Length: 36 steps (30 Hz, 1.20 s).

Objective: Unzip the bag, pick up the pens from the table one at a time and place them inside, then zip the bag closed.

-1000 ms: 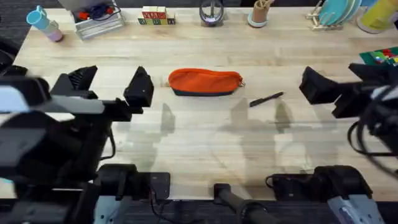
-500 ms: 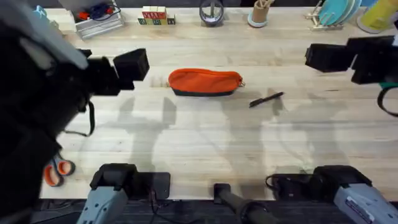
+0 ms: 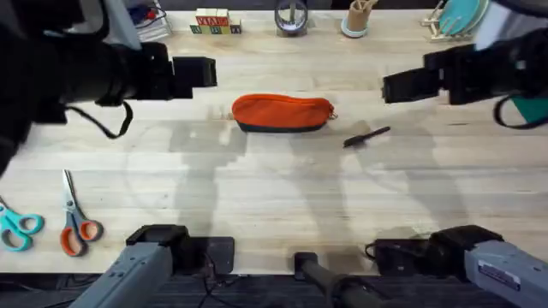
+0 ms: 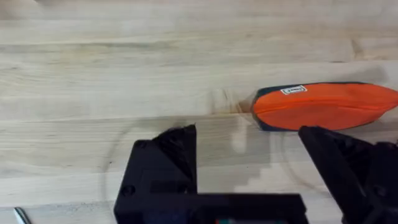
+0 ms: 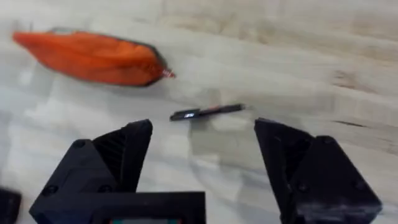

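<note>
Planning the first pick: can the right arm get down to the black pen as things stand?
Probably yes. The black pen lies alone on bare table, apart from the orange bag, and the right gripper hangs open just short of it with nothing between.

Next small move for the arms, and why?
Probably bring the left end effector down onto the bag to pin it for unzipping: the bag looks shut, both end effectors are open and empty, and the black pen lies on the table.
</note>
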{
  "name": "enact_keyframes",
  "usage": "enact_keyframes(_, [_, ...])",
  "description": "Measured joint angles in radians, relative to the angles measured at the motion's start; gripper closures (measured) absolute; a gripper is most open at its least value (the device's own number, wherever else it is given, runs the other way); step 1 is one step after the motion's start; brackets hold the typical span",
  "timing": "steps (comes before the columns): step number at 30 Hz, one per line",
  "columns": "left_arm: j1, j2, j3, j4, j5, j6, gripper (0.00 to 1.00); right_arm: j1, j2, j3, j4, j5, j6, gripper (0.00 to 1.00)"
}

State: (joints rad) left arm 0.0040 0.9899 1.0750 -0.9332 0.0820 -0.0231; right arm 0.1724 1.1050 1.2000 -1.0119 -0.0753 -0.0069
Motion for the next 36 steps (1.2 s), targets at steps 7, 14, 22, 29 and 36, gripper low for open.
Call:
enact_keyframes(7, [0.000,0.084,0.020,-0.019,0.004,0.000,0.008,0.017,0.066,0.003,-0.005,0.000,-0.006,0.005])
enact_keyframes(14, [0.000,0.099,0.020,-0.049,0.004,0.000,0.008,0.017,0.067,0.003,-0.006,0.000,-0.009,0.005])
enact_keyframes(22, [0.000,0.099,0.020,-0.025,-0.001,0.047,0.008,0.017,0.067,0.004,-0.006,0.000,-0.012,0.004])
enact_keyframes(29, [0.000,0.099,0.020,-0.024,0.046,0.275,0.009,0.017,0.067,0.004,-0.006,0.000,-0.015,0.005])
enact_keyframes(36, [0.067,0.101,0.020,-0.026,0.289,0.571,0.009,0.017,0.067,0.004,-0.006,0.000,-0.016,0.004])
